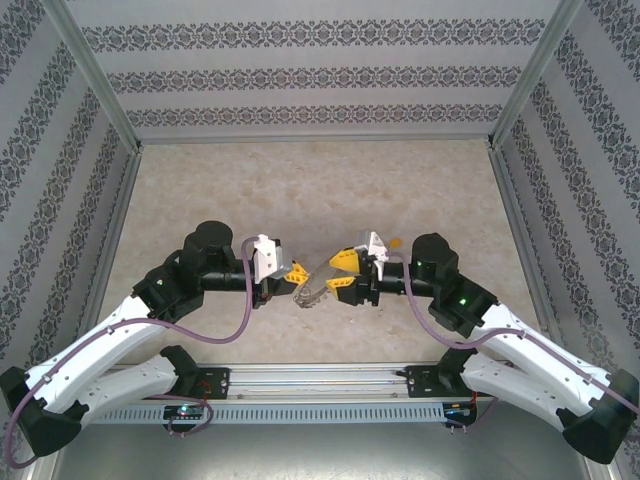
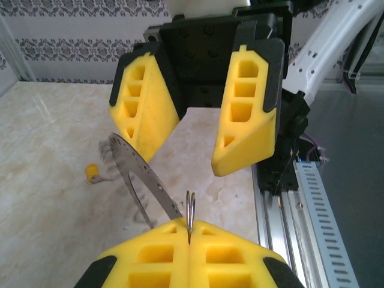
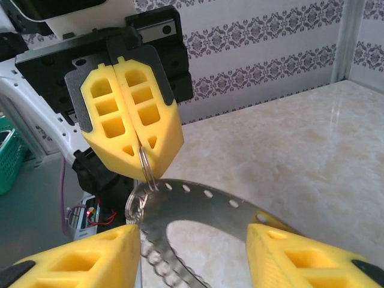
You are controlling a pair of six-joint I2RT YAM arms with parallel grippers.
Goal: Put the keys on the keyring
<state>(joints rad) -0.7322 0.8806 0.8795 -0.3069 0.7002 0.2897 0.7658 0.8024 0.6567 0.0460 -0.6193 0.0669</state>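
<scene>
From above, the two arms meet over the beige marbled table [image 1: 300,180]: the left gripper [image 1: 292,273] and the right gripper [image 1: 336,272] point at each other, and the grey keyring [image 1: 312,288] hangs in the air between them, above the tabletop and close to the near edge. In the left wrist view, the left gripper's yellow fingers [image 2: 150,255] are pressed together, pinching a small wire loop [image 2: 190,207] that stands up from the seam. The flat perforated band of the keyring arcs away from that loop to the upper left. Beyond it the right gripper's jaws are spread apart, one finger just beside the far end of the band and possibly touching it. A tiny key [image 2: 92,173] with a yellow-orange head lies on the table, apart from the ring and outside both grippers. In the right wrist view, the right gripper's two fingers [image 3: 78,261] stand wide either side of the ring's near arc, not clamped on it, while the left gripper opposite grips the loop at the rim. A green slatted basket [image 3: 8,157] is cut off by the left edge, its inside hidden
</scene>
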